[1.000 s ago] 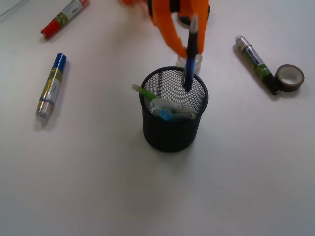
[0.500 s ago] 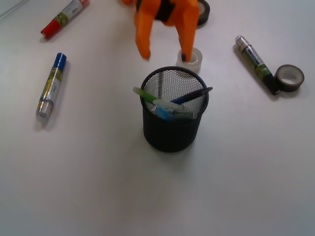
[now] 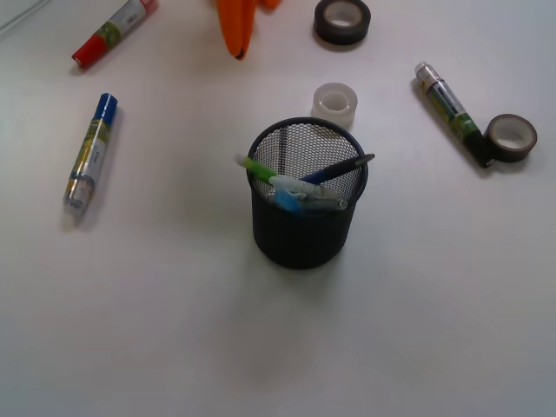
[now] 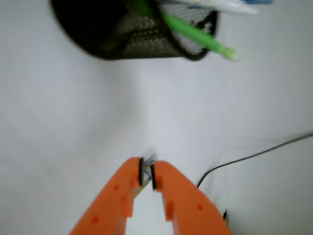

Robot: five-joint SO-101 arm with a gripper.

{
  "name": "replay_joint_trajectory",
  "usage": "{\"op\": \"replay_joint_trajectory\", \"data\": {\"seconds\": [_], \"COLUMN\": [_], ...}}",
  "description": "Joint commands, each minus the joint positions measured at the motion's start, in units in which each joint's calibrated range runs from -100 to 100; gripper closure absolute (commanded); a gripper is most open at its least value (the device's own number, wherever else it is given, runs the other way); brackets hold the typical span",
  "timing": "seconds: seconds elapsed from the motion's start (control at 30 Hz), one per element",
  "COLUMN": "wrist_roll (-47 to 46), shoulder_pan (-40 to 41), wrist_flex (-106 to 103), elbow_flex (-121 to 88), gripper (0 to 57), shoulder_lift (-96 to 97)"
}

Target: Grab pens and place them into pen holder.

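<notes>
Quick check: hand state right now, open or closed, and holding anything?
Hand: closed, fingertips nearly touching, holding nothing; it is away from the pen holder, where the dark blue pen lies.

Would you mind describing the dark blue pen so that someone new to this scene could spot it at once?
Start at the black mesh pen holder standing in the middle of the white table. Several pens lean inside it; the dark blue pen rests across the right side, its tip poking over the rim toward the right. It is the only dark one, beside a lime green pen and pale blue ones.
</notes>
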State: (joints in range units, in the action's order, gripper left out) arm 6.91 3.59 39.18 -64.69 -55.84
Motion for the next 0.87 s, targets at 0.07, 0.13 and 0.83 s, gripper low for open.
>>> {"op": "replay_joint_trajectory", "data": {"seconds": [0.07,0.13,0.83], "wrist_roll": [-5.1,-8.3,-9.9], "shoulder_pan": [-2.6,-2.9,-3.6], "wrist_flex": [13.0,16.0,31.2], "elbow_flex": [-9.9,-12.8,-28.1], "gripper": [55.8,55.8,55.7], "shoulder_lift": [-11.9,-15.8,-42.2]}}
